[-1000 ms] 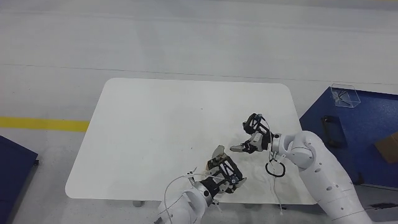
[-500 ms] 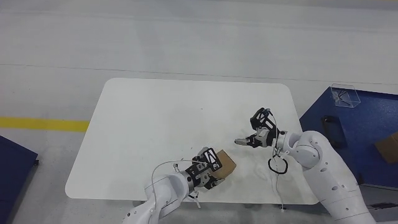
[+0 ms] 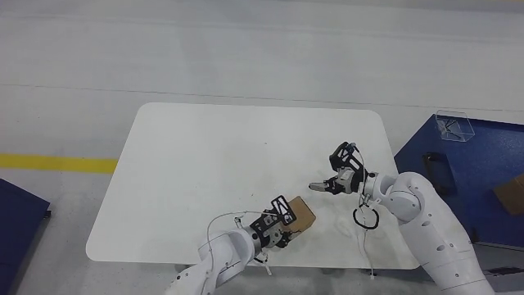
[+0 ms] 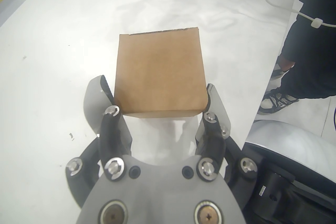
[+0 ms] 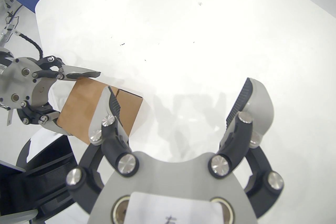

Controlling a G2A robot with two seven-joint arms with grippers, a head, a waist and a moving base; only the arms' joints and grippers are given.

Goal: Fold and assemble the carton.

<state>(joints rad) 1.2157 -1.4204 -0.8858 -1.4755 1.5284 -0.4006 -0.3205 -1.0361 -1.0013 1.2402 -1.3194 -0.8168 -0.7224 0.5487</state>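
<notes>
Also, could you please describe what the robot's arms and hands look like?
Both arms are smooth white shells: the left arm carries a thin white cable, the right arm a black cable loop. The left hand and right hand match: grey metal plate, black linkages with silver screws, two pale grey fingers with black ribbed pads.

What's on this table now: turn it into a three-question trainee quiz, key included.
1. True or false: the right pincer holds the box.
2. The left pincer is: A) clamped on two opposite sides of the box; B) hovering above it; C) far away from it.
3. Fill in: the right pincer's jaws stand ____.
Key: 1 false; 2 A; 3 open.
</notes>
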